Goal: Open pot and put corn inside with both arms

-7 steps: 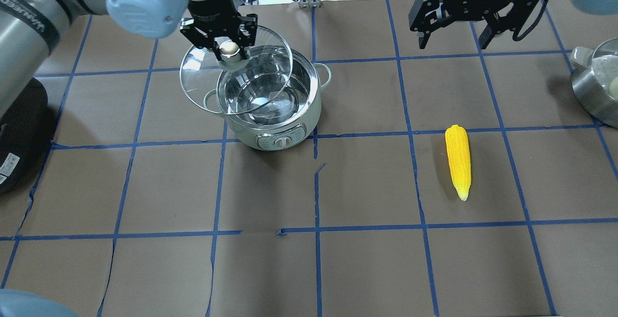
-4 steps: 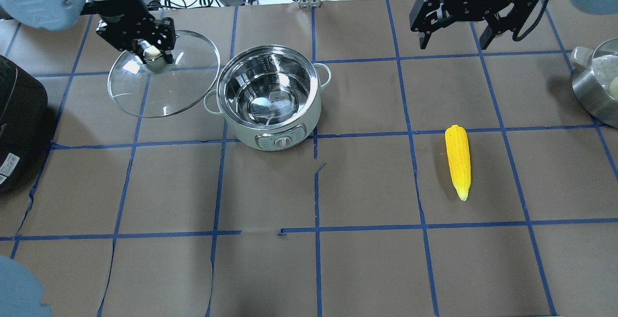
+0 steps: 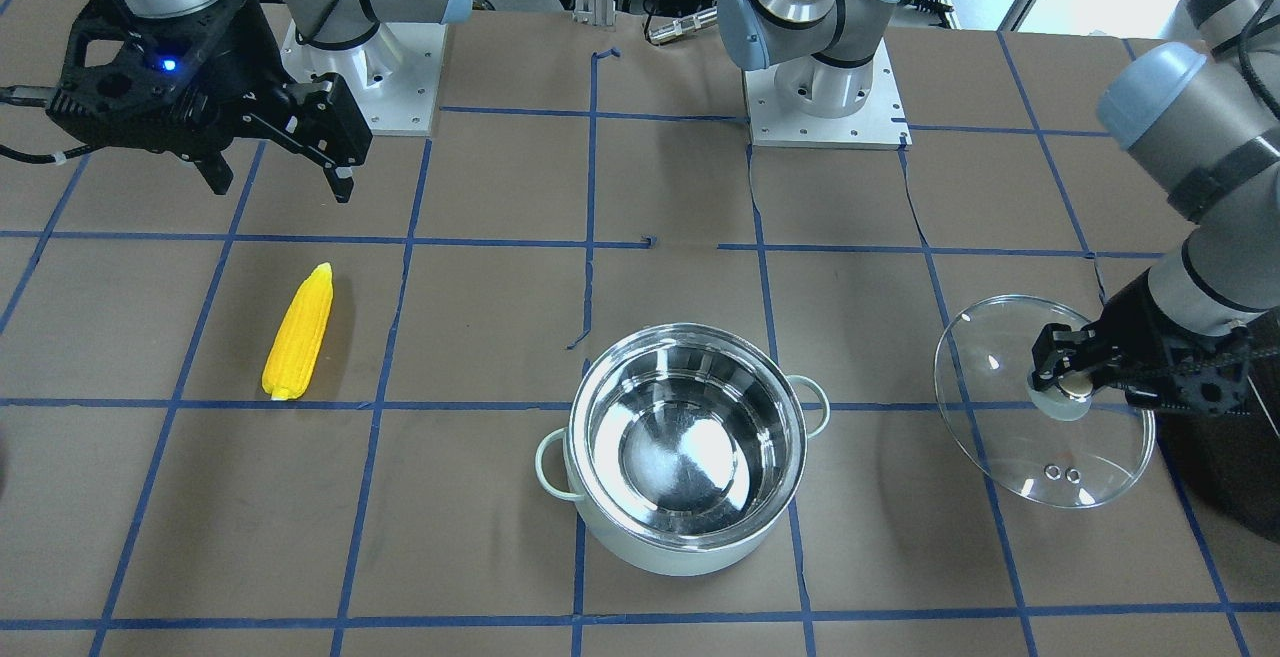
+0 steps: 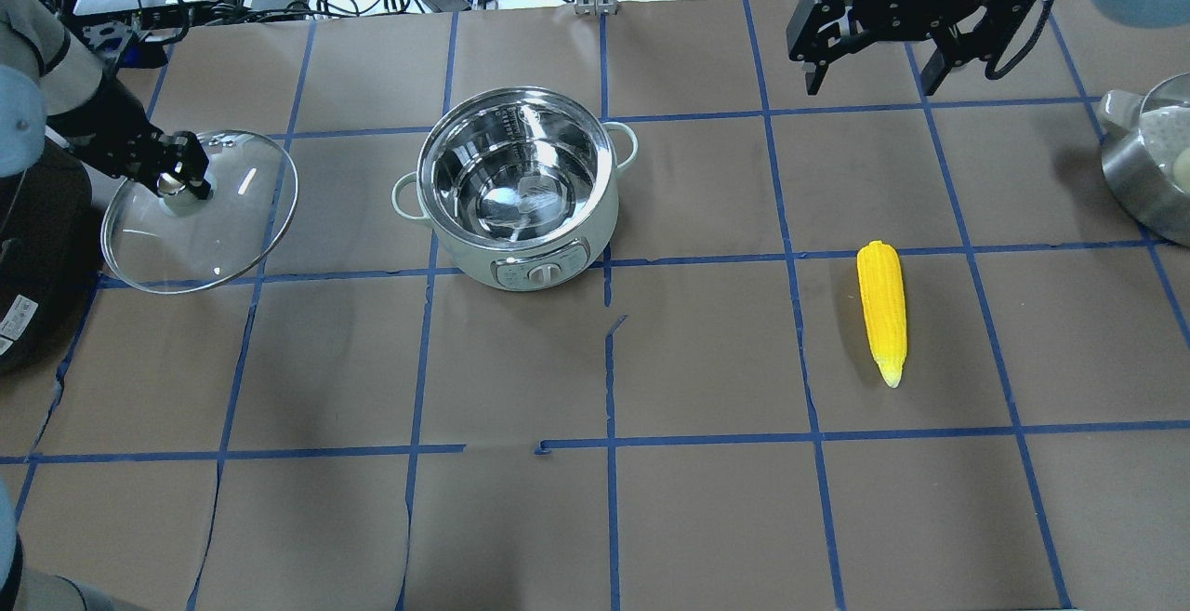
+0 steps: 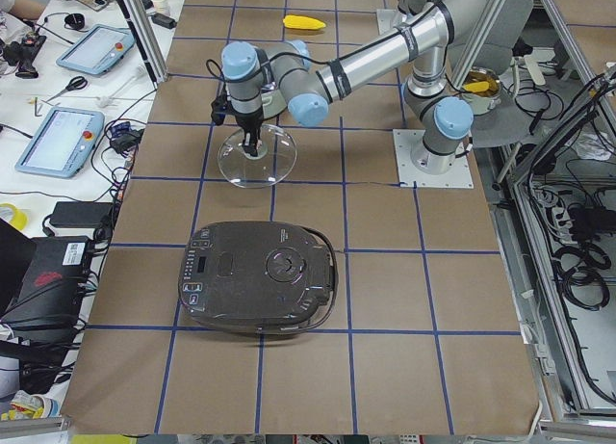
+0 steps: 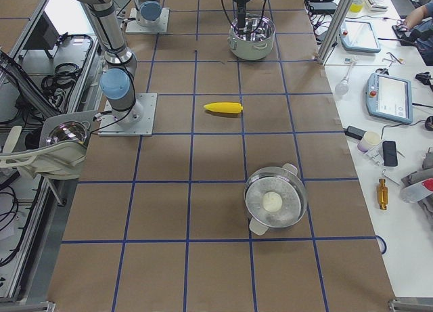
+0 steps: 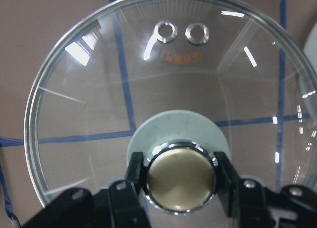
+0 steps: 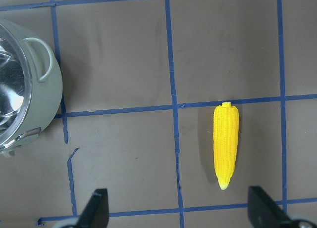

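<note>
The pot [image 4: 595, 225] stands uncovered on the table [image 4: 707, 360]. The corn [image 4: 881, 311] lies at its 4 o'clock, well apart. Above the corn, the right fingers [image 8: 97, 212] are spread and empty. At the pot's 9 o'clock, the left fingers [image 7: 134, 176] clench the knob of the glass lid [image 4: 214, 230].

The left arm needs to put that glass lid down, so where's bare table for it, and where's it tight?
Bare: between the glass lid and the pot, between pot and corn, and the whole row on the robot's side of them. Tight: the left end by the black cooker, the right end by the steel pot.
</note>
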